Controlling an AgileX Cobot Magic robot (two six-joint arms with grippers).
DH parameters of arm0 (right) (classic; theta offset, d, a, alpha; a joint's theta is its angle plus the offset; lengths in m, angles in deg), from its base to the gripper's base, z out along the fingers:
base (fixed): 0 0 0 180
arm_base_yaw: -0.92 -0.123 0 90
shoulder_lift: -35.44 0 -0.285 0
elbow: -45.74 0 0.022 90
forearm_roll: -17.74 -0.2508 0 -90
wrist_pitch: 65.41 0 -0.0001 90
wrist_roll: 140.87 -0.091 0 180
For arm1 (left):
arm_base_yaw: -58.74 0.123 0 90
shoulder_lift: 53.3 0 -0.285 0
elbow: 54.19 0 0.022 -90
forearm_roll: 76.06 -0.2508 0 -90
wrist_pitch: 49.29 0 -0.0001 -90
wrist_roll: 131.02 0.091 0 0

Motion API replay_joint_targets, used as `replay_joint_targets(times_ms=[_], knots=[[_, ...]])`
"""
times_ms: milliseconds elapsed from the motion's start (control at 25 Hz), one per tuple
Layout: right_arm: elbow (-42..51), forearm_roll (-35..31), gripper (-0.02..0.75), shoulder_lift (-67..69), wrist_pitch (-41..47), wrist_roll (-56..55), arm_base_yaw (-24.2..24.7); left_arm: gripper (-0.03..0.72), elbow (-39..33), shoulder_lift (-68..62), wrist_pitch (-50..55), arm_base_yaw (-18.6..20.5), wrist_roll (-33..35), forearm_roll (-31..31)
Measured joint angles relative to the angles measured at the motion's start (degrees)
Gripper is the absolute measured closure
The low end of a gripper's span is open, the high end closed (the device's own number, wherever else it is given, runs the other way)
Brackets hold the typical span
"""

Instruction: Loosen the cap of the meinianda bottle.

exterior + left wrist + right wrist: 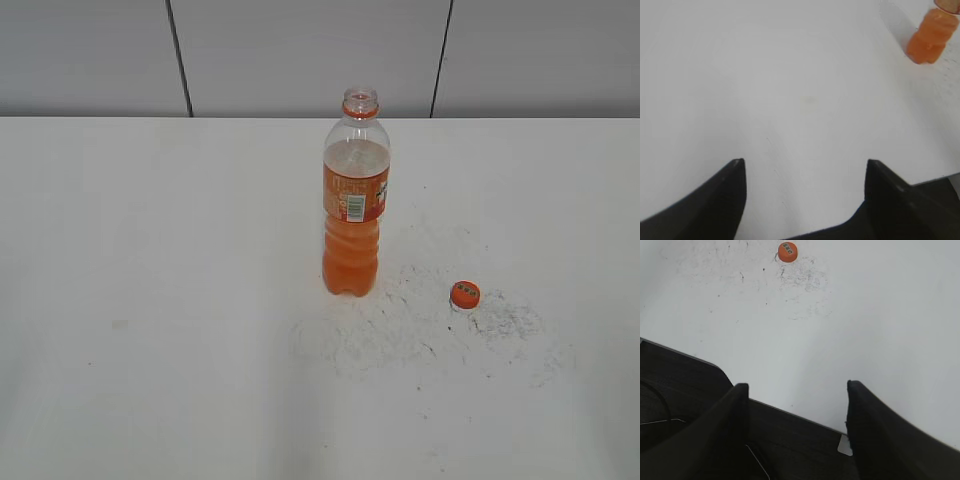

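Two grippers show only in their own wrist views, the left spread wide and the right partly open, with nothing between the fingers: the left gripper hangs over bare white tabletop, the right gripper over the table's near edge, where a dark floor shows below.

Beyond them the white table is plain on the left and marked right of centre with a patch of grey scuffs and specks. On that patch lies the cap, off the bottle, top side up with its small dark-and-yellow mark showing, resting flat to the right of the bottle and apart from it.

Farther back stands the meinianda bottle, upright, its mouth open, orange drink filling it to about the top of the label.

Behind the table runs a grey panelled wall with dark vertical seams.
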Motion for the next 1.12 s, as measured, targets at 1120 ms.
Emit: replay_joint_targets(times_ms=[1120], knots=[[0.0, -1.1, 0.286, -7.55, -0.11, 0.05, 8.37, 0.155, -0.13, 11.0, -0.19, 24.12, 0.0, 0.07]])
